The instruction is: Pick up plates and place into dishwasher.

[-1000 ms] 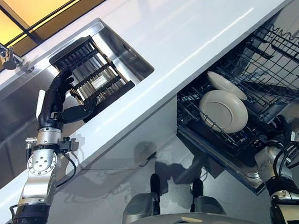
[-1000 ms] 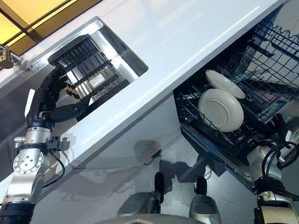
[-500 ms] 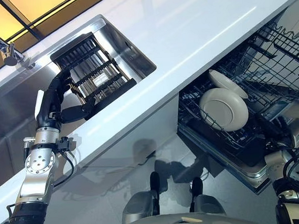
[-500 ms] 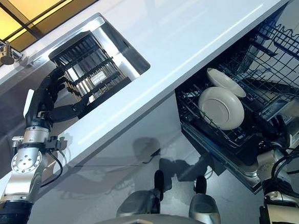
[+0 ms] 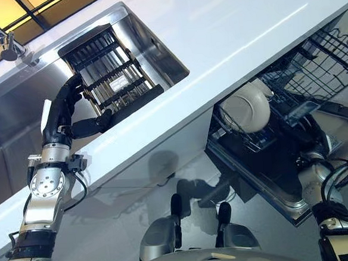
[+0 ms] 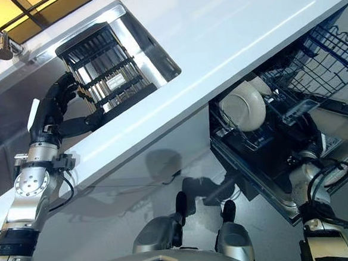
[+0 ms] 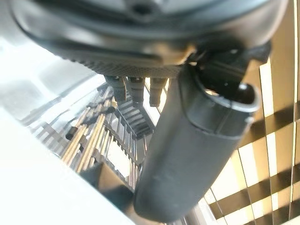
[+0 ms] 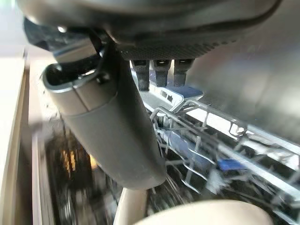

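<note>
Plates [image 5: 245,106] now sit deeper under the counter [image 5: 215,32] as the dishwasher rack [image 5: 313,67] slides in (loading apparently finished); right hand [image 5: 311,140] fingers unreadable; left hand [image 5: 71,108] relaxed at the sink rack [image 5: 107,69].

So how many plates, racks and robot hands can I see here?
Cream plates in the dishwasher rack: 2
Black rack in the sink: 1
Wire dishwasher rack: 1
Robot hands: 2, left hand, right hand
Total: 6

A black slatted dish rack [image 5: 107,72] sits in the steel sink [image 5: 156,45] at the left of the white countertop [image 5: 226,25] — below it to the right, cream round plates [image 5: 245,109] stand in the dishwasher's wire rack [image 5: 304,76].
</note>
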{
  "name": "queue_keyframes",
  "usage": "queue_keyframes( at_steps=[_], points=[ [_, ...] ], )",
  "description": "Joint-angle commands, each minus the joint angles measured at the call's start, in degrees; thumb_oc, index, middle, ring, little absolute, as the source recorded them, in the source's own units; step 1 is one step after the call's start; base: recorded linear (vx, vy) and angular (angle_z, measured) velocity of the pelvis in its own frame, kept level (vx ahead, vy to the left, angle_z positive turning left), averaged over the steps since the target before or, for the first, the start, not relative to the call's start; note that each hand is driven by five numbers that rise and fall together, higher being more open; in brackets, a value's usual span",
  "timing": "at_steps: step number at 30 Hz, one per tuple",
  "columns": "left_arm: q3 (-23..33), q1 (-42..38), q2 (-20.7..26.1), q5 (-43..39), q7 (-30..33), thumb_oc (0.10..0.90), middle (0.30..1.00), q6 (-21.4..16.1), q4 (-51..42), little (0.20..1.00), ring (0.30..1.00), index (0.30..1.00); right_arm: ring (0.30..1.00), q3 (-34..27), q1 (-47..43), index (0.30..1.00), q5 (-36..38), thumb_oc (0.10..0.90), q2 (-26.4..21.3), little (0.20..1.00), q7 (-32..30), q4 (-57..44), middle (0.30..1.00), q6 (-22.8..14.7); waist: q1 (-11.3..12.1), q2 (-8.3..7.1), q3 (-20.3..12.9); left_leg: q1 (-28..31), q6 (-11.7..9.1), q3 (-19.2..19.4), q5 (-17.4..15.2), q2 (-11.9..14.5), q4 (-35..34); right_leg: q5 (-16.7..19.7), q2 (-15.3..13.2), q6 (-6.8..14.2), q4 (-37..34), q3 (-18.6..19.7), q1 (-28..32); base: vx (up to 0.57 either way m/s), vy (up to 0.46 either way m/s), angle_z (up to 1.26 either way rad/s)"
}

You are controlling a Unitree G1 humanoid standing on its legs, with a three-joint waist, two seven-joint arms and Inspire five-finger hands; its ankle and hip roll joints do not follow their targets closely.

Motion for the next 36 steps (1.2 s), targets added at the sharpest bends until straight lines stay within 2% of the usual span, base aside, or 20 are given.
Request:
queue_keyframes(
  at_steps=[1, 6, 12, 20, 24, 28, 31, 36],
  points=[
    [0.65, -3.85, 4.32, -1.43, 2.75, 0.8, 0.9, -4.32, -2.78, 0.9, 0.9, 0.9, 0.9, 6.87, -18.76, 0.9, -1.18, 0.8, -4.05, 0.9, 8.47, -9.74, 0.9, -3.68, 5.84, -3.29, -5.18, -2.83, 1.75, -0.07, -9.01, -4.37, 9.69, -10.9, 1.09, -3.7, 14.92, -1.28, -5.88, 0.09, 0.059, 0.11],
    [0.5, -3.53, 5.18, -2.38, 0.88, 0.8, 0.9, -5.29, -3.46, 0.9, 0.9, 0.9, 0.9, 9.16, -23.41, 0.9, 3.81, 0.8, -3.5, 0.9, 8.72, -5.82, 0.9, -1.59, 8.4, -3.81, -5.22, -3.57, 2.02, -1.34, -9.31, -4.88, 11.15, -10.78, 0.89, -3.9, 14.94, -2.32, -5.26, 0.08, 0.039, 0.17],
    [0.27, -3.47, 6.89, -3.11, 0.45, 0.8, 0.9, -7.83, -4.89, 0.9, 0.9, 0.9, 0.9, 9.16, -27.79, 0.9, 10.65, 0.8, -2.01, 0.9, 7.29, -0.93, 0.9, -3.79, 10.62, -3.93, -4.48, -4.07, 2.98, -2.27, -9.7, -5.59, 11.77, -10.09, 0.77, -3.56, 14.94, -2.78, -5.47, 0.03, 0.025, 0.12],
    [0.1, -2.78, 6.99, -3.7, -1.15, 0.8, 0.9, -9.95, -4.95, 0.9, 0.9, 0.9, 0.9, 6.96, -26.33, 0.9, 18.77, 0.8, 0.86, 0.9, 7.97, -1.4, 0.9, -6.77, 10.32, -4.04, -4.61, -3.39, 4.18, -0.77, -11.05, -6.63, 12.48, -8.14, 0.36, -2.18, 13.14, -1.29, -5.07, 0.01, 0.009, 0.02],
    [-0.03, -2.81, 6.95, -4.61, -0.92, 0.8, 0.9, -10.5, -5.35, 0.9, 0.9, 0.9, 0.9, 6.22, -25.09, 0.9, 7.48, 0.8, 0.92, 0.9, -1.35, -2.14, 0.9, -9.51, 9.08, -4.1, -4.88, -2.58, 4.87, 0.87, -11.87, -7.01, 12.34, -6.71, 0.52, -1.13, 11.51, 0.69, -5.05, -0.02, 0.022, -0.06],
    [0.38, -3.31, 5.97, -4.52, -1.3, 0.8, 0.9, -10.51, -6.19, 0.9, 0.9, 0.9, 0.9, 5.21, -19.5, 0.9, -3.74, 0.8, -0.75, 0.9, -10.34, -6.81, 0.9, -8.14, 6.74, -4.94, -5.63, -1.24, 5.68, 2.51, -12.42, -6.92, 11.14, -6.79, 0.7, -0.22, 12.07, 2.66, -5.37, -0.04, 0.012, -0.17],
    [0.47, -4.3, 5.87, -4.49, -1.69, 0.8, 0.9, -10.09, -5.97, 0.9, 0.9, 0.9, 0.9, 4.0, -15.86, 0.9, -5.64, 0.8, -1.56, 0.9, -11.81, -9.73, 0.9, -6.98, 5.2, -5.71, -6.3, -0.29, 5.99, 3.61, -12.68, -6.48, 10.23, -7.31, 0.55, 0.31, 13.02, 3.45, -5.47, -0.03, -0.013, -0.24],
    [-0.57, -8.77, 5.75, -4.89, -2.41, 0.8, 0.9, -8.61, -3.83, 0.9, 0.9, 0.9, 0.9, 1.18, -11.56, 0.9, -7.2, 0.8, -4.27, 0.9, -10.87, -11.44, 0.9, -2.5, 2.49, -6.87, -7.31, 1.64, 6.11, 5.69, -13.53, -5.66, 9.34, -8.1, 0.39, 1.06, 14.65, 4.73, -5.46, -0.04, -0.03, -0.25]
  ],
)
